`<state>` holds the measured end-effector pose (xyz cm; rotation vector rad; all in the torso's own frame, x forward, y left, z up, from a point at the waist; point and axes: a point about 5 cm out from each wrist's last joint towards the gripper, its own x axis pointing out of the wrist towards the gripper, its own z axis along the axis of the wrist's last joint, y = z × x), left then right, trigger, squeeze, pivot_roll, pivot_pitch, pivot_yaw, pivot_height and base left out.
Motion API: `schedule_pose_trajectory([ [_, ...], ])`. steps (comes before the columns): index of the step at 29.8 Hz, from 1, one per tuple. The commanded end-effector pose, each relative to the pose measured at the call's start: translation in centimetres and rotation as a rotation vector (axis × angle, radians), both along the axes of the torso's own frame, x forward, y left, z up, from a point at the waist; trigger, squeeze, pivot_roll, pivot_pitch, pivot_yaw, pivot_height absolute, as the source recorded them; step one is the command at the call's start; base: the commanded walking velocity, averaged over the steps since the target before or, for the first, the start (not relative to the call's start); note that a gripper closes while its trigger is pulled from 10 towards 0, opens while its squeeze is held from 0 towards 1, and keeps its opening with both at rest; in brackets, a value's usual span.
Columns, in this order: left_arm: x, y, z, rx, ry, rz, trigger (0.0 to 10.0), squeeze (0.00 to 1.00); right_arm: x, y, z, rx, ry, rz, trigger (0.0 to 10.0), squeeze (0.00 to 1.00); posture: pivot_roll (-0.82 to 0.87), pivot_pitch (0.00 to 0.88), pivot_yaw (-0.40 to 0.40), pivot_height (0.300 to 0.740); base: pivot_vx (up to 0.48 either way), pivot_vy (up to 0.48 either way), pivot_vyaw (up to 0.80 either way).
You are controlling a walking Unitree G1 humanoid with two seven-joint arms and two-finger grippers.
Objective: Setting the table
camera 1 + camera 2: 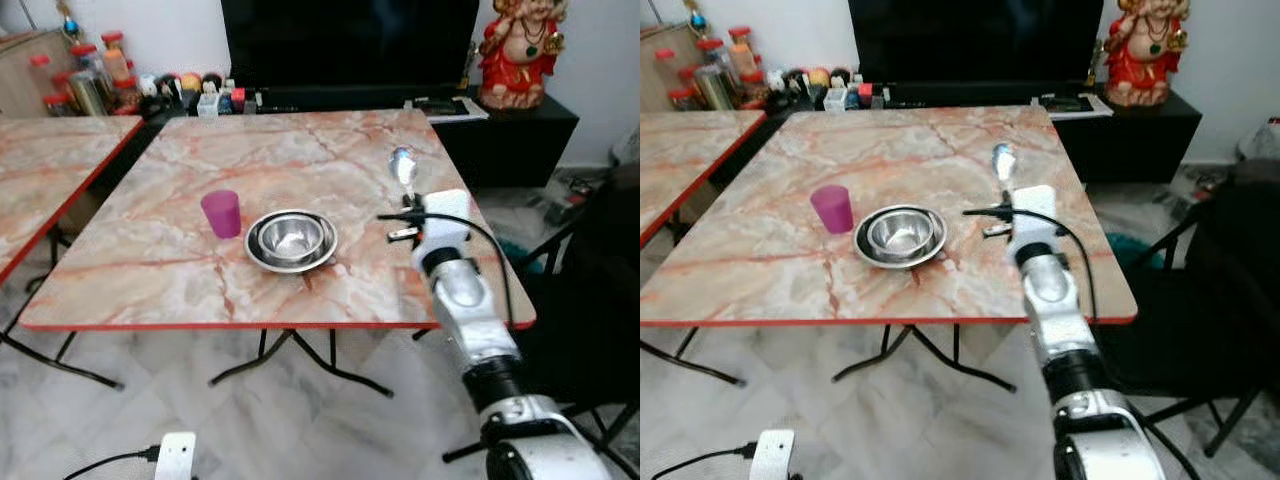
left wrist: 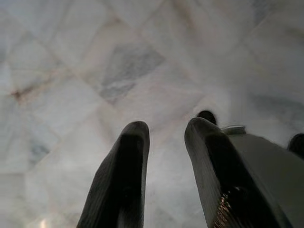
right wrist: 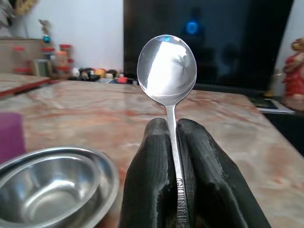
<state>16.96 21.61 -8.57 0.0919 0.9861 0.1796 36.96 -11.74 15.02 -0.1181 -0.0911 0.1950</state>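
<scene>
A marble-patterned table (image 1: 180, 270) with a red edge stands on a pale tiled floor (image 1: 300, 420), and a second table (image 1: 40, 170) of the same kind stands to its left. Behind them a black TV (image 1: 350, 40) sits on a dark stand (image 1: 520, 130), with a red and gold statue (image 1: 520, 50) at the stand's right end and a cluster of jars and bottles (image 1: 100, 75) to the left. The right arm (image 1: 470, 310) reaches forward over the near right part of the table, silver forearm sloping up from the lower right, a black cable looping along the wrist. Near the table's middle a steel bowl (image 1: 291, 238) sits nested in a wider steel plate (image 1: 320, 255), and a purple cup (image 1: 222, 213) stands upright just to their left, apart from them. The right gripper (image 3: 172, 142) is held above the table to the right of the bowl, its two black fingers (image 3: 147, 161) pressed together on the handle of a spoon (image 3: 166, 69). The spoon stands upright, its bowl rising above the fingertips and pointing toward the TV. The left gripper (image 2: 164, 142) hangs over the floor with its fingers a little apart, holding nothing. The white block (image 1: 176, 455) with a black cord in front of the table is part of the left gripper.
</scene>
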Motion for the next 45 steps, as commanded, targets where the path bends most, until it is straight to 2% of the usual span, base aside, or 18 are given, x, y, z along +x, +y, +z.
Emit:
schedule_pose_trajectory([
  [1, 0.1, -0.1, 0.0, 0.000, 0.001, -0.001, 10.0, 0.00, 0.3, -1.1, 0.7, -0.002, -0.015, -0.041, 10.0, 0.00, -0.05, 0.000, 0.035, 0.740, 0.255, 0.000, 0.00],
  [10, 0.0, 0.0, 0.0, 0.001, 0.004, -0.001, 10.0, 0.00, 0.1, -1.0, -0.8, 0.027, 0.068, -0.122, 10.0, 0.00, -0.05, 0.000, 0.036, 0.740, 0.255, 0.000, 0.00],
  [16, 0.0, 0.1, 0.0, 0.003, 0.006, -0.004, 10.0, 0.00, -0.4, 0.1, -2.1, 0.045, 0.130, -0.149, 10.0, 0.00, -0.05, 0.000, 0.039, 0.740, 0.254, 0.000, 0.00],
  [34, -0.4, 0.5, -0.1, 0.009, 0.014, -0.007, 10.0, 0.00, -1.7, 1.7, -5.9, 0.048, 0.303, -0.226, 10.0, 0.00, -0.04, 0.000, 0.049, 0.740, 0.000, 0.000, 0.00],
  [45, -0.9, 1.6, 0.0, 0.030, 0.026, -0.011, 10.0, 0.00, -1.7, 2.5, -6.9, 0.021, 0.348, -0.224, 10.0, 0.00, -0.01, 0.000, 0.063, 0.740, 0.000, 0.000, 0.00],
])
